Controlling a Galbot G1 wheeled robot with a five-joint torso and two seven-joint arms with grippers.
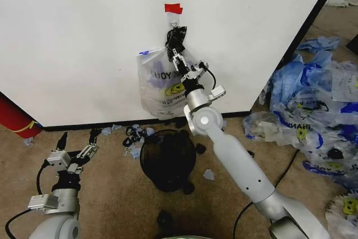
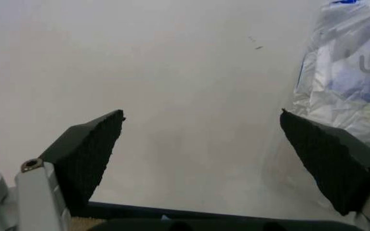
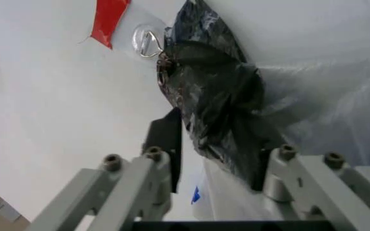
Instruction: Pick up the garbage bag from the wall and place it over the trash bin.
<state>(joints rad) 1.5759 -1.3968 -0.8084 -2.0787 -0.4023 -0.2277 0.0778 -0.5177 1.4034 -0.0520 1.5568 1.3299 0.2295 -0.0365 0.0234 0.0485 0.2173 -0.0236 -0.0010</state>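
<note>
The right gripper has its jaws a little apart, straddling the dark bunched neck of the bag just under the hook; from the right wrist view one pad sits on each side of the gather, but I cannot tell whether they press it yet. The left gripper waits low at about 9 to 10 o'clock from the bin, jaws spread wide and empty, facing the wall.

The bag hangs flat against the wall from the hook, right below the red tape, with the bin on the floor straight beneath it at 6 o'clock.

Judging by its crinkled, see-through film, the bag is nearly weightless, limp and slick, and likely to tear if yanked sideways off the hook. The gathered neck is the sensible hold: it is the thickest, least slippery part, and lifting there should free the loop upward from the hook.
</note>
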